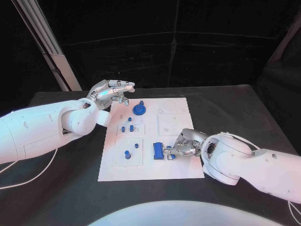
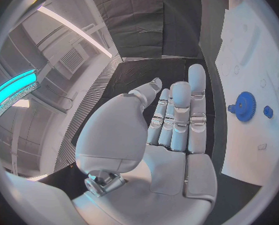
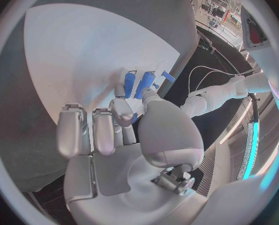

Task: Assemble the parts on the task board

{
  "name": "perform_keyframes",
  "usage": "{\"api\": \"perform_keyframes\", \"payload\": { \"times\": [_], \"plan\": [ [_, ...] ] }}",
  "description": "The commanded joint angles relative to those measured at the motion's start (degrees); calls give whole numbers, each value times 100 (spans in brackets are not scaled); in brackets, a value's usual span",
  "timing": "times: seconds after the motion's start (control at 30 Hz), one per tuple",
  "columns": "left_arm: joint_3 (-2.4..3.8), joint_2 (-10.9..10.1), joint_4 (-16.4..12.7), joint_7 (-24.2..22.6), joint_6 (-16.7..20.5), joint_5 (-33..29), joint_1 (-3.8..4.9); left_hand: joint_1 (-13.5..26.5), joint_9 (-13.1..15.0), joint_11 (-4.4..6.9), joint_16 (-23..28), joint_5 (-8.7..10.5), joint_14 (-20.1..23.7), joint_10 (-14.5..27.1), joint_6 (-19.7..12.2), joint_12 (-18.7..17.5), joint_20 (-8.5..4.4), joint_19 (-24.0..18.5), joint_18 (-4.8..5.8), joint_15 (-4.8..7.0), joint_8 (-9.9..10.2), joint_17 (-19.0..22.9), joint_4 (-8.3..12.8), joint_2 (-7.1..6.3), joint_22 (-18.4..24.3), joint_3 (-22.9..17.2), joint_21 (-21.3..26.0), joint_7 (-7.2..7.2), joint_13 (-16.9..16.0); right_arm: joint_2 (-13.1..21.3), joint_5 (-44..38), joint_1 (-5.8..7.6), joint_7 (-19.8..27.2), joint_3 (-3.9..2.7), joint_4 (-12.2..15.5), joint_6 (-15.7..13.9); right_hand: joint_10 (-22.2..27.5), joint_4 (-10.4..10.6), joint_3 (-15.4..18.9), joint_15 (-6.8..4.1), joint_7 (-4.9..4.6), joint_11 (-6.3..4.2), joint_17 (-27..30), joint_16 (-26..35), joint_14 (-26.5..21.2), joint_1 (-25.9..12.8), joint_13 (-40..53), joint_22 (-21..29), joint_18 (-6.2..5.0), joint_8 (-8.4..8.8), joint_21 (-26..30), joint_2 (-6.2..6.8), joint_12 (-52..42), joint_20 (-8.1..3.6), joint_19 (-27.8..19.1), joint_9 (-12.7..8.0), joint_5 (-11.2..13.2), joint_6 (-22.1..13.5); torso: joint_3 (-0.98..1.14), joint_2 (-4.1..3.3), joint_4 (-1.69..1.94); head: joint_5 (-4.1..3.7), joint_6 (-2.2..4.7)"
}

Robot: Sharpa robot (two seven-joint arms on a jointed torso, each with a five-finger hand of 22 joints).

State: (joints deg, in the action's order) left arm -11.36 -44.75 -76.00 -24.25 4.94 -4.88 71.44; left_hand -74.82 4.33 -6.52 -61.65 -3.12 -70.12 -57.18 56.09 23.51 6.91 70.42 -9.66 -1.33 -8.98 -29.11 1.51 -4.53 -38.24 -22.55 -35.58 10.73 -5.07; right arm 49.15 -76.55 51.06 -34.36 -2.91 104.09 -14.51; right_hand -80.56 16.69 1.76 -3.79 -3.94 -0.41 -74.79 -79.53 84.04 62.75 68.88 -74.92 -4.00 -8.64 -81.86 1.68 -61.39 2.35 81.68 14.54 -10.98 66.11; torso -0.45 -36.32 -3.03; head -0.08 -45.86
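**A:** Head view first: the flat white rectangular task board (image 1: 150, 141) sits mid-table on the matte black table (image 1: 245, 108). The silver left hand (image 1: 114, 92) hovers at the board's far left corner, fingers apart, nothing in it. The silver right hand (image 1: 183, 145) is over the board's right side, fingertips around a small blue part beside a blocky blue rectangular part (image 1: 159, 150).

**B:** And the toothed blue gear part (image 1: 139, 110)?

**A:** Near the far edge, just by the left hand, not touching.

**B:** Left wrist view?

**A:** Smooth metal palm (image 2: 171, 135), fingers straight and side by side, empty; gear (image 2: 244, 106) beside it on the board.

**B:** Right wrist?

**A:** Thumb and a finger of that hand (image 3: 130, 135) are around the smaller of two blue slabs (image 3: 139, 84); the larger one stands just beyond.
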Motion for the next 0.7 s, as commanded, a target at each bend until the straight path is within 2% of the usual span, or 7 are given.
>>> {"api": "perform_keyframes", "payload": {
  "times": [0.03,0.2,0.47,0.57,0.7],
  "plan": [
    [5,0,-8,-6,-77,-13,9,-10,-7,9,5,-35,25,45,-44,39,9,-16,-79,-6,-22,8,5,34,8,38,21,6,-2,32,-50,6,50,-1,53,31,-5,-6,54,-40,7,-7,-11,24,313,-19,7,-63,48,4,30,-44,23,-9,-30,13,-44,48,1,1,1,6,3],
    [5,-3,-6,-5,-79,-13,9,-4,-7,7,3,-34,26,49,-46,41,9,-16,-79,-8,-24,8,2,35,9,42,23,7,-2,82,-51,6,60,-1,126,22,-14,-2,132,-50,22,-20,-24,15,317,-50,14,-82,52,-20,20,-140,24,-17,-18,45,-117,79,4,5,-3,12,3],
    [5,-1,-1,-4,-82,-13,8,-4,-7,7,3,-34,26,49,-46,41,9,-16,-79,-8,-24,8,2,35,9,42,23,7,-2,137,-51,5,71,-1,163,41,-22,-18,189,-56,29,-27,-29,12,319,-17,22,-85,53,-29,19,-199,23,-24,-16,68,-203,84,0,3,2,-5,0],
    [5,0,1,-2,-80,-13,8,-4,-7,7,3,-34,26,49,-46,41,9,-16,-79,-8,-24,8,2,35,9,42,23,7,-2,171,-54,5,71,-1,157,119,-24,-65,234,-61,32,-30,-26,15,318,145,26,-87,53,-31,19,-206,31,-29,-15,91,-270,74,-2,3,3,-4,2],
    [4,3,4,1,-79,-13,8,-4,-7,7,3,-34,26,49,-46,41,9,-16,-79,-8,-24,8,2,35,9,42,23,7,-2,196,-74,6,81,-1,157,262,-16,-231,285,-61,27,-28,-16,26,315,510,27,-76,50,-30,30,-171,53,-32,-23,124,-271,52,-1,1,2,-1,5]
  ]
}}
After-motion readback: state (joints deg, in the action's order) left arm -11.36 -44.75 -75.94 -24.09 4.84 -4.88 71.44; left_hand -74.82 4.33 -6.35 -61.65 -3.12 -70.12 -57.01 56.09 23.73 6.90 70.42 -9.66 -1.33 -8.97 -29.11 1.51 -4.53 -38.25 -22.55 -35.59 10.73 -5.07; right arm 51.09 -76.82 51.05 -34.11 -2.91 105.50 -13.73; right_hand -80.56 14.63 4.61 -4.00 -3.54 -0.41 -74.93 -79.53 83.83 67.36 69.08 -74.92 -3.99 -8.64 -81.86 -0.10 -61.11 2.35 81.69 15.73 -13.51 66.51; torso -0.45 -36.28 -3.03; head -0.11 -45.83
